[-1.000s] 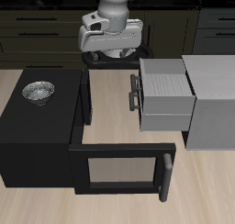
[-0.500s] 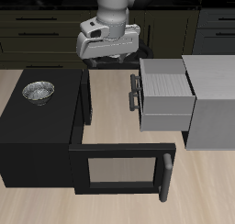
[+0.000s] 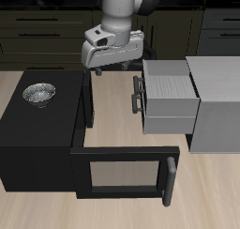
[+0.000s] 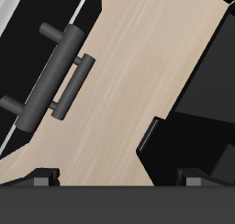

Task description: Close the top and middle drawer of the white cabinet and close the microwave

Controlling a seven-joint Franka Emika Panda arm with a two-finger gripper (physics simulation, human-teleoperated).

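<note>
The white cabinet stands beside the microwave. Its top drawer and middle drawer are both pulled out toward the microwave, with their dark bar handles one above the other. The handles also show in the wrist view. The microwave's door is swung wide open toward the table's front edge. My gripper hangs open and empty above the table, farther back than the gap between the microwave and the drawers. In the wrist view, the gripper has its fingertips far apart.
A metal bowl sits on top of the microwave. Dark kitchen cabinets run along the back. A strip of bare wooden table lies between the microwave and the drawer handles. The open door bars the space in front of that strip.
My gripper has turned and dropped slightly toward the table over the last second. The drawers and the microwave door have not moved.
</note>
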